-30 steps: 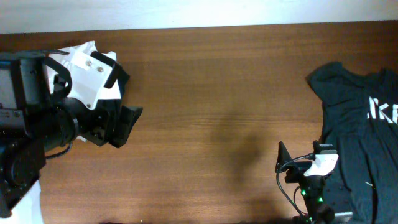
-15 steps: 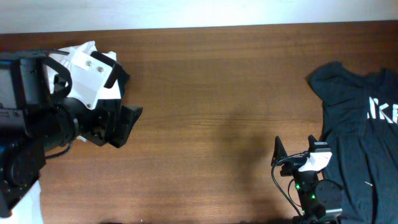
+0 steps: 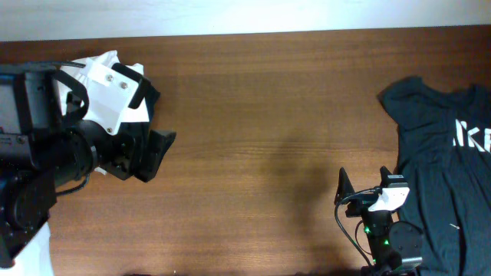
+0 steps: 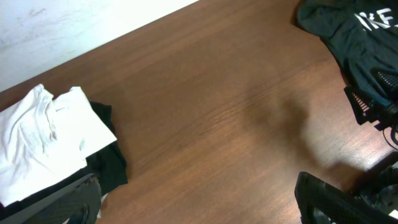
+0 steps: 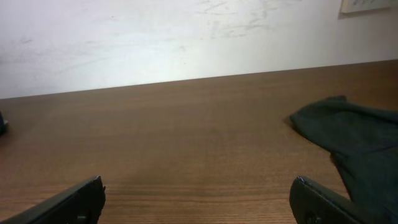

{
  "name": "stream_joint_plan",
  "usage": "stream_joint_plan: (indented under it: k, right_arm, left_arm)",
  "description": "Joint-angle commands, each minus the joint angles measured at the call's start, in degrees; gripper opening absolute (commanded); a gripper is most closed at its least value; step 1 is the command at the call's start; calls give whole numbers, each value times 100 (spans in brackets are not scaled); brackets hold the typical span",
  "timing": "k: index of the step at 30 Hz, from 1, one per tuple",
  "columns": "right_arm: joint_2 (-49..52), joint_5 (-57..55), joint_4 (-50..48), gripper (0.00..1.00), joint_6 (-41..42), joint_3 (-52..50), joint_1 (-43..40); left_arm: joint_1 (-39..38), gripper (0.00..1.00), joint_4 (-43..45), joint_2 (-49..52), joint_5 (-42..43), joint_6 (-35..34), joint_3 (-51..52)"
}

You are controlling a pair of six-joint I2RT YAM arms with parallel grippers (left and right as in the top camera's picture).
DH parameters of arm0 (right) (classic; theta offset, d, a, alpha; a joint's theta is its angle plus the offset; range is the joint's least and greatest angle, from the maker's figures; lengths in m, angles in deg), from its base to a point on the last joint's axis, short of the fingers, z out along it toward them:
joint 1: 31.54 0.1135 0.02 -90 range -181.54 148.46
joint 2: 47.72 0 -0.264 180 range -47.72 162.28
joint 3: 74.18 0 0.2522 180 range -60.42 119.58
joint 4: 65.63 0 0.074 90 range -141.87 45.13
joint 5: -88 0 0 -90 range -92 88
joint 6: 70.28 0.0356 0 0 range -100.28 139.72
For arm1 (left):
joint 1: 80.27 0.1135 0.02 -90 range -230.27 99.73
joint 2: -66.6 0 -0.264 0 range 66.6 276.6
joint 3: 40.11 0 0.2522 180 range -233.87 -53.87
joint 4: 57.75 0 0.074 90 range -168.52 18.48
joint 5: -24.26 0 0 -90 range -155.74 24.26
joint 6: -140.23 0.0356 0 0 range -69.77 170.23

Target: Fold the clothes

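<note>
Lying crumpled at the right edge of the tabletop point(image 3: 268, 115), a black T-shirt point(image 3: 437, 169) with white lettering sits just beside the right fingers point(image 5: 78, 202), spread wide with nothing between them. The left fingers point(image 4: 78, 202) gape empty too, near a white T-shirt point(image 4: 43, 137) resting on another black garment point(image 4: 111, 168) at the left.

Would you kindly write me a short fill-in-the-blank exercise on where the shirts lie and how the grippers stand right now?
1. Seen from overhead, the dark T-shirt with white lettering lies on the ____ side of the table.
2. In the left wrist view, the garment under the white shirt is ____.
3. The left gripper and the right gripper are both ____, holding nothing.

Missing words: right; black; open.
</note>
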Motion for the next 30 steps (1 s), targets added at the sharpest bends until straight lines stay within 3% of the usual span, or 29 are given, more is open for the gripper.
stream_joint_plan:
  k: [1,4,6,10,13,18,21,24,30]
  right_arm:
    - [-63,-70,-20,99,37,-59,-35]
    - [-63,-70,-20,99,37,-59,-35]
    - [-63,-70,-20,99,37,-59,-35]
    - [-63,-70,-20,99,37,-59,-35]
    - [-63,-70,-20,99,37,-59,-35]
    - [-63,-70,-20,99,37,-59,-35]
    - [-63,-70,-20,99,37,-59,-35]
    - [-63,-70,-20,99,37,-59,-35]
    - [-63,-70,-20,99,37,-59,-35]
  left_arm:
    - [-31,99,20,-59,-216,-76,-4]
    - [-31,99,664,-173,-398,55,76]
    - [-31,99,1915,-568,-428,190,750]
    - [-31,99,4022,-1751,-474,350,3067]
    - [-31,99,6120,-3117,-535,511,5718]
    - [-31,99,7960,-4918,-619,509,8773]
    - [-31,99,8675,-5967,-619,509,10334]
    - [-31,99,8828,-6887,-616,507,11398]
    - [-31,99,8369,-8091,-673,509,12275]
